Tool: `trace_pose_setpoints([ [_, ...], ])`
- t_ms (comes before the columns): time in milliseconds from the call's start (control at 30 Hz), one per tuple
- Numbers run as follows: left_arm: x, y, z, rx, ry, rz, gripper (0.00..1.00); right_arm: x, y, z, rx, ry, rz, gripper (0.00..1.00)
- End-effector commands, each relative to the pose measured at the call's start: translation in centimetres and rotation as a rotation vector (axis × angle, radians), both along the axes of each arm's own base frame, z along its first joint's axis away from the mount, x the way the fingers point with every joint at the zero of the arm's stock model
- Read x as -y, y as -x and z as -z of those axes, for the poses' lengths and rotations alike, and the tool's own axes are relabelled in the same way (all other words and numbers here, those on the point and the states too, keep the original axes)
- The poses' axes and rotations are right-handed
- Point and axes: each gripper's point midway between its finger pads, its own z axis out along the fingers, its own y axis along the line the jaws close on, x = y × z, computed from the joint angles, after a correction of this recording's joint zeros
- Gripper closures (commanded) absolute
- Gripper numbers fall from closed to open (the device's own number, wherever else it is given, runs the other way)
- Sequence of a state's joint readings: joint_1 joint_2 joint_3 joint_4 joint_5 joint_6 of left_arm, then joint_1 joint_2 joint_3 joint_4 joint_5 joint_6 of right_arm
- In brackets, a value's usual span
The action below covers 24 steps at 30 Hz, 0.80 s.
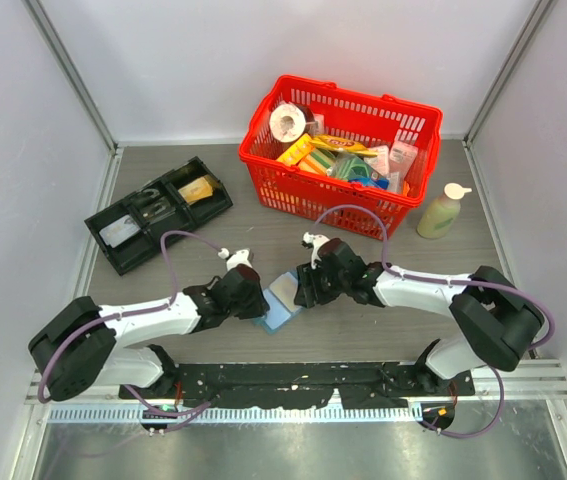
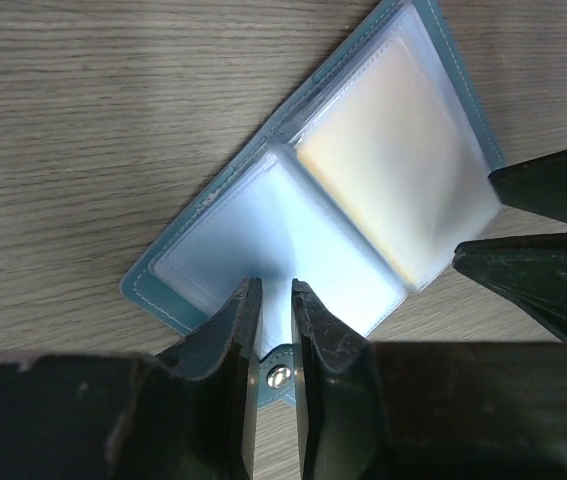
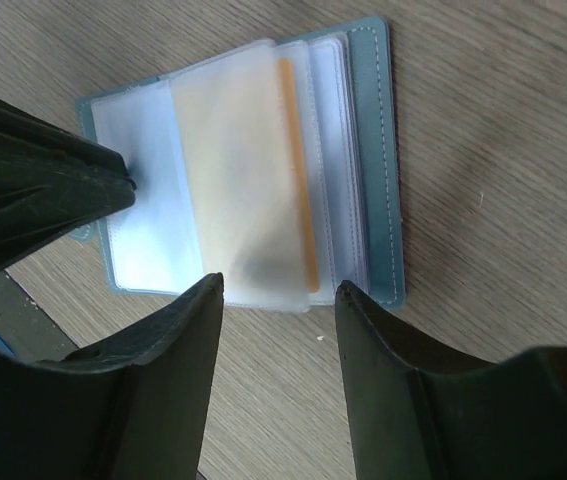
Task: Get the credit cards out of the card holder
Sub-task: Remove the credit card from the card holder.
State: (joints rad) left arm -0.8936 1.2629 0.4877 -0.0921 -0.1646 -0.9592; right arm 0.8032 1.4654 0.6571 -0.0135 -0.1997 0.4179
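The card holder [image 1: 279, 299] is lying open and flat on the table [image 1: 383, 335], near the front middle, between the two hands. Its clear pocket leaves are fanning out from the blue cover, and an orange-tan card [image 3: 248, 180] is sitting inside one of them; the right wrist view is showing that leaf on top of the stack. No silvery-grey card can be made out in the holder. The left hand [image 2: 275, 300] is bearing on the holder's left panel, its fingers [image 2: 235, 335] closed to a narrow slit with the snap tab [image 2: 279, 376] showing in the gap. The right hand [image 3: 278, 295] is hovering half open at the edge of the orange-tan card's leaf, gripping nothing. Farther back on the left, a black tray [image 1: 158, 212] is holding small items. A red basket [image 1: 315, 205] of goods is standing at the back, with a pale bottle [image 1: 441, 212] just beside it on the right.
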Motion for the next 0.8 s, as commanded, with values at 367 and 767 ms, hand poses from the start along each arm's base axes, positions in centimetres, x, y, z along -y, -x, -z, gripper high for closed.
trace_pose_setpoints([
  [367, -0.4, 0.4, 0.0, 0.012, 0.027, -0.032, 0.81, -3.1, 0.0, -6.2, 0.096, -0.154, -0.091, 0.51],
  [767, -2.0, -0.5, -6.4, 0.175, 0.198, -0.149, 0.57, -4.2, 0.7, -7.5, 0.107, -0.224, -0.146, 0.53],
])
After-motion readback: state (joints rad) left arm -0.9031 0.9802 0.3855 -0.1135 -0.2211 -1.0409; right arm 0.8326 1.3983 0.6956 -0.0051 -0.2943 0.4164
